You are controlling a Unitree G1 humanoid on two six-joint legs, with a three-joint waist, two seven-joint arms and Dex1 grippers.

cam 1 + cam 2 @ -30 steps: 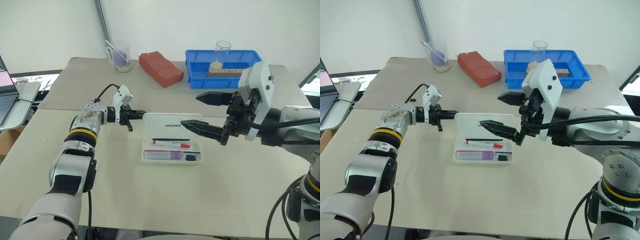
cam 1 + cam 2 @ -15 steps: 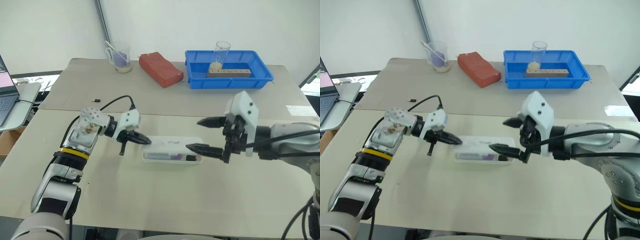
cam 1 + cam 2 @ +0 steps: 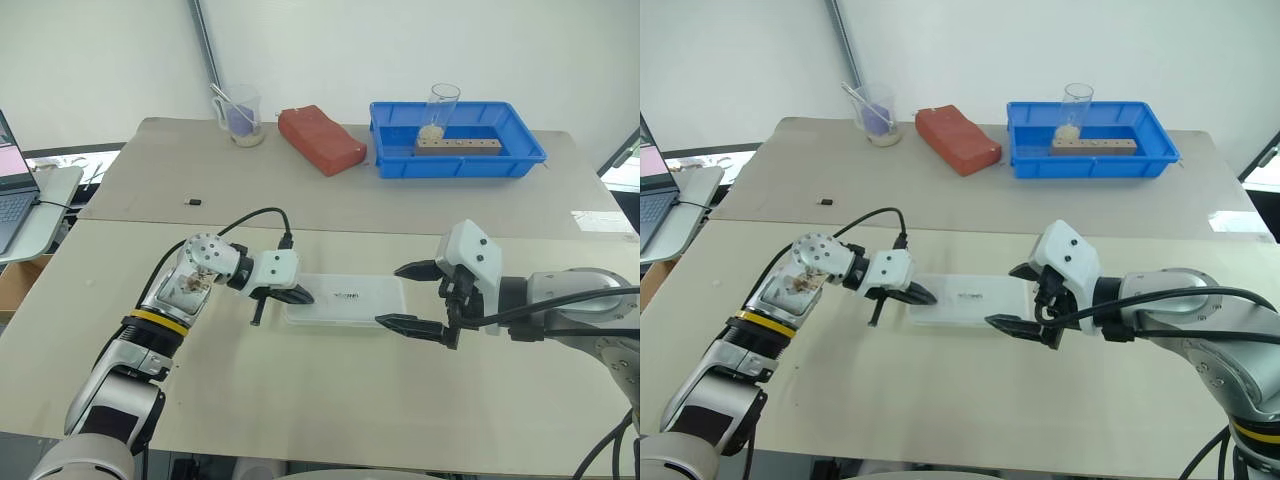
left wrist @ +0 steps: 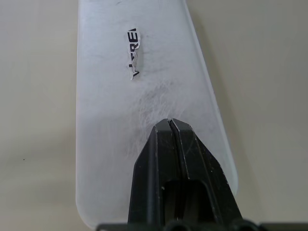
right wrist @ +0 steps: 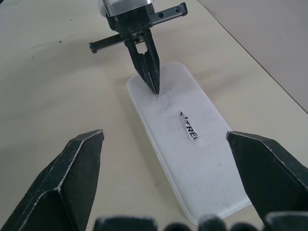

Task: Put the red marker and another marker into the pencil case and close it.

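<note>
The pencil case (image 3: pixel 348 299) lies flat on the table with its frosted white lid down, the printed letters facing up. The red marker and the other marker are hidden under that lid. My left gripper (image 3: pixel 304 297) is shut, and its joined tip rests on the lid near the case's left end, as the left wrist view shows with the left gripper (image 4: pixel 169 123) on the lid. My right gripper (image 3: pixel 404 296) is open at the case's right end, one finger on each side, holding nothing. The right wrist view looks along the case (image 5: pixel 192 159) toward the left gripper (image 5: pixel 155 89).
A blue tray (image 3: pixel 460 168) holding a glass (image 3: pixel 441 108) and a wooden block stands at the back right. A red block (image 3: pixel 320 138) and a beaker (image 3: pixel 238 112) sit at the back. A small black piece (image 3: pixel 193 202) lies left of centre. A laptop (image 3: pixel 12 195) is off the table's left.
The lid, standing open a second ago with the markers showing, has come down shut. My left gripper swung down with it onto the lid. My right gripper sank to the case's right end.
</note>
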